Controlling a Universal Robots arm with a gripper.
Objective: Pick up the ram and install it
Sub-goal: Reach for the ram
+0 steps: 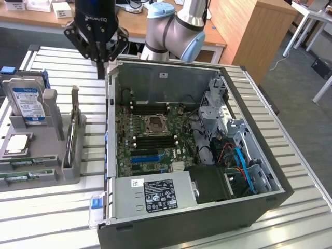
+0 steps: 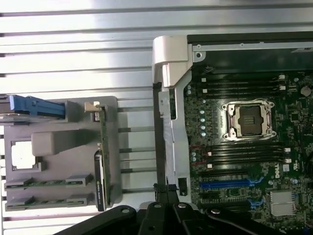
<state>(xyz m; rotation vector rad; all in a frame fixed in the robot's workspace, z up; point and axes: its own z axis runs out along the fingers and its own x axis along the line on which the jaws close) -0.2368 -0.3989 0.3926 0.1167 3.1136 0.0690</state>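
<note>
Standing at the near edge of the slatted counter (image 1: 52, 218), you meet the open computer case (image 1: 218, 212) first. It is laid on its side so the motherboard (image 1: 124, 129) faces up and its black memory slots (image 1: 155, 141) can be reached from above. Just beside it, on the exterior view's left, sits a grey holder (image 1: 52, 148) that gives each part its own recess, presumably so each one waits in a known place. It holds a hard drive (image 1: 26, 101) propped upright, a square processor (image 1: 18, 144), and the ram (image 1: 26, 175), 2 green sticks lying lengthwise in grooves along the holder's near edge. Farther back, the fingers (image 1: 101, 66) hang pressed fully together with nothing between them, tips pointing down above the case wall that faces the holder, near its far corner. The ram lies well apart from them, nearer to you and toward the exterior view's left, untouched. Behind them rises the arm (image 1: 176, 26).
</note>
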